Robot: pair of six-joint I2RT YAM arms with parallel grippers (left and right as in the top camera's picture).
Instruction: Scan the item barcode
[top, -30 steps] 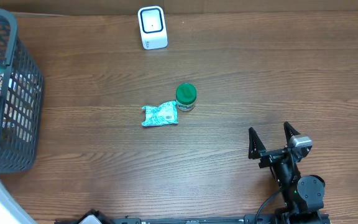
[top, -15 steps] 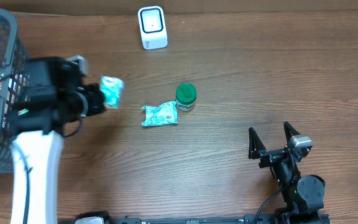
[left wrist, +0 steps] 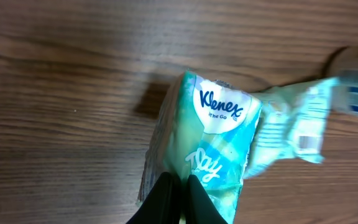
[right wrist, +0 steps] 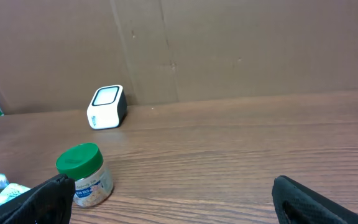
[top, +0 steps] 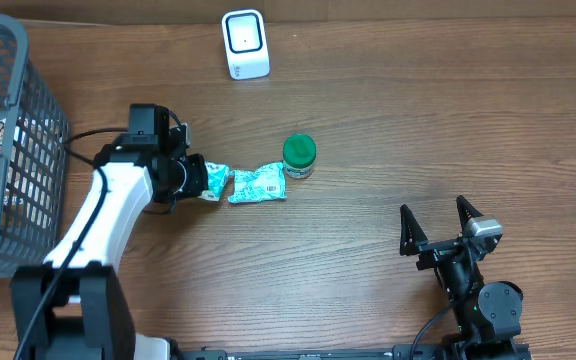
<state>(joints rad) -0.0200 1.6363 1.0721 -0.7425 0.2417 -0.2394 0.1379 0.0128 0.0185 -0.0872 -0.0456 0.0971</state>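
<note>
Carriage seems the step in hand: left pincer [left wrist: 179, 185] clenched on the Kleenex pack [left wrist: 219, 134] at mid-bench [top: 418, 120], just beside a crumpled packet [top: 258, 184] (right pincer [top: 434, 228] gapes, idle). Next, set it down on the bench beside that packet.

A dark grey wire basket [top: 38, 170] stands at the left edge of the brown wooden tabletop [top: 418, 120]. Near the middle stands a small jar [top: 299, 155] with a green lid. A crumpled blue-green packet [top: 258, 184] lies just beside it, on its left. Brown cardboard [right wrist: 260, 43] stands behind the tabletop.
</note>
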